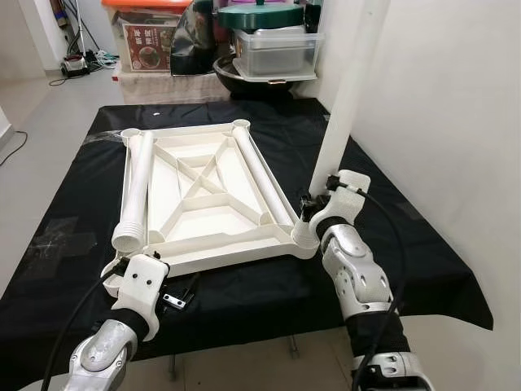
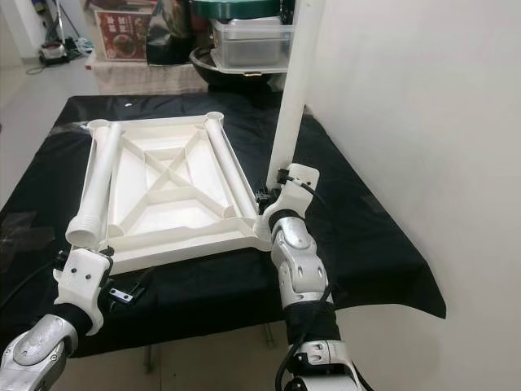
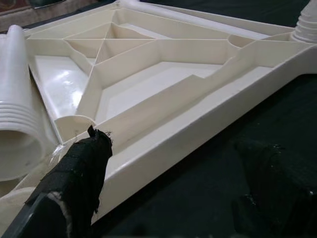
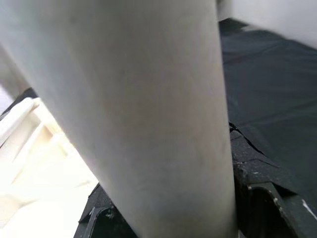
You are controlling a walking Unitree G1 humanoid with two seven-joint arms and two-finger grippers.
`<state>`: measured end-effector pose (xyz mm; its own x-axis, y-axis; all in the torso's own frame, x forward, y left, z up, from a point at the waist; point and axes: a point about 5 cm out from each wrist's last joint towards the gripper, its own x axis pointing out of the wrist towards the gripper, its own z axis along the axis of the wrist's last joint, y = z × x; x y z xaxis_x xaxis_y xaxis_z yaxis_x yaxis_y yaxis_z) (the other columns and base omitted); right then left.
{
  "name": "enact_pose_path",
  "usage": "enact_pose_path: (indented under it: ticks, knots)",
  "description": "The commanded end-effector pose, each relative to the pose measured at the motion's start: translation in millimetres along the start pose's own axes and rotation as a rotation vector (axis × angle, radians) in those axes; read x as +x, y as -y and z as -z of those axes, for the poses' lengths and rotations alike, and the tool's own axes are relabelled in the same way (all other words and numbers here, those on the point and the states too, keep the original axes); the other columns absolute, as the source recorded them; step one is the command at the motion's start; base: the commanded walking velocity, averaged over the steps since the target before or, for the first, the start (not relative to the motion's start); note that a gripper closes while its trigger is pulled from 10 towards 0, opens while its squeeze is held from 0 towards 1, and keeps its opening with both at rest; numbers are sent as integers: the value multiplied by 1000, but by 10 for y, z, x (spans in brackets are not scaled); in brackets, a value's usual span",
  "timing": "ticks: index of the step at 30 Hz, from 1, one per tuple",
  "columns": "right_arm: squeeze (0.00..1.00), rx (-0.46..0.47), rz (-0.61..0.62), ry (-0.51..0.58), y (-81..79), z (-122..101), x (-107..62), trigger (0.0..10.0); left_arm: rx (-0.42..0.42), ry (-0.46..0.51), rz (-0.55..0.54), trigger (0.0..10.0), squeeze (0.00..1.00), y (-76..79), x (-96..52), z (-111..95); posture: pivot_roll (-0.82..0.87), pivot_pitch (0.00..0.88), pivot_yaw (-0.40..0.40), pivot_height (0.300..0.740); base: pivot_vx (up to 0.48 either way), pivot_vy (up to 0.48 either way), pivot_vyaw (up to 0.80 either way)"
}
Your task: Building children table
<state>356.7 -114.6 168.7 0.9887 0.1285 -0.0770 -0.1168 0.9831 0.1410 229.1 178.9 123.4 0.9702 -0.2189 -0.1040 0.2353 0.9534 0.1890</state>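
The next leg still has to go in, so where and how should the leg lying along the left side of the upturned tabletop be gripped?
Grip the loose leg mid-shaft, above its ribbed end, coming from above with fingers across its width. It lies flat along the left rim of the tabletop, so its smooth round shaft is exposed on top. The left gripper, open at the near edge, is probably closest; the right gripper holds the upright leg.

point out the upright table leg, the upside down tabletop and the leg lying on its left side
upright table leg (image 1: 348, 98), left eye view, mid shaft above the right gripper.
upside-down tabletop (image 1: 220, 254), left eye view, near rim.
lying table leg (image 1: 137, 183), left eye view, middle of the tube.
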Motion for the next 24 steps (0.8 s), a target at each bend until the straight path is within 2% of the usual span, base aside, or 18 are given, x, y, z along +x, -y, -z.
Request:
enact_pose_path:
  ticks: [1,2,3,4,5,6,7,8,9,11,14,15,16,17,22,23,24]
  knots:
    - [1000,88,-208,106,-170,-268,40,10000,-4,-18,6,10000,0,5,8,37,119,0,-84,740,0,0,0]
    - [1000,88,-208,106,-170,-268,40,10000,-4,-18,6,10000,0,5,8,37,119,0,-84,740,0,0,0]
    - [1000,102,-317,130,-214,-358,23,10000,-7,-16,4,10000,0,9,9,36,117,0,-88,740,0,0,0]
    - [1000,102,-317,130,-214,-358,23,10000,-7,-16,4,10000,0,9,9,36,117,0,-88,740,0,0,0]
    - [0,99,-455,163,-249,-455,-17,10000,-9,-14,2,10000,0,14,10,36,116,0,-90,740,0,0,0]
    - [0,38,-632,188,-256,-520,-74,10000,-11,-13,2,10000,0,20,12,35,115,0,-89,740,0,0,0]
    - [0,38,-632,188,-256,-520,-74,10000,-11,-13,2,10000,0,20,12,35,115,0,-89,740,0,0,0]
    - [0,-56,-803,172,-227,-506,-170,10000,-14,-12,5,10000,0,24,15,36,115,0,-89,740,0,0,0]
    - [0,-117,-907,147,-202,-479,-244,10000,-16,-12,7,10000,0,26,17,37,115,0,-89,740,0,0,0]
    - [0,-167,-1047,48,-116,-361,-321,10000,-20,-13,16,10000,0,29,27,38,116,0,-91,740,0,0,0]
    - [0,-180,-1095,-6,-84,-300,-336,10000,-22,-13,18,10000,0,29,30,38,118,0,-93,740,0,0,0]
    - [0,-191,-1152,-66,-55,-213,-353,10000,-23,-13,20,10000,0,31,32,38,122,0,-96,740,0,0,0]
    - [0,-191,-1152,-66,-55,-213,-353,10000,-23,-13,20,10000,0,31,32,38,122,0,-96,740,0,0,0]
    - [0,-216,-1208,-113,-55,-124,-377,10000,-23,-13,21,10000,0,32,32,38,126,0,-98,740,0,0,0]
    - [0,-216,-1241,-124,-147,-6,-364,10000,-25,-15,20,10000,0,35,26,40,140,0,-105,740,0,0,0]
    - [0,-186,-1116,-96,-170,4,-247,0,-27,-16,20,10000,0,35,21,41,141,0,-105,740,0,0,0]
    - [0,-186,-1116,-96,-170,4,-247,0,-27,-16,20,10000,0,35,21,41,141,0,-105,740,0,0,0]
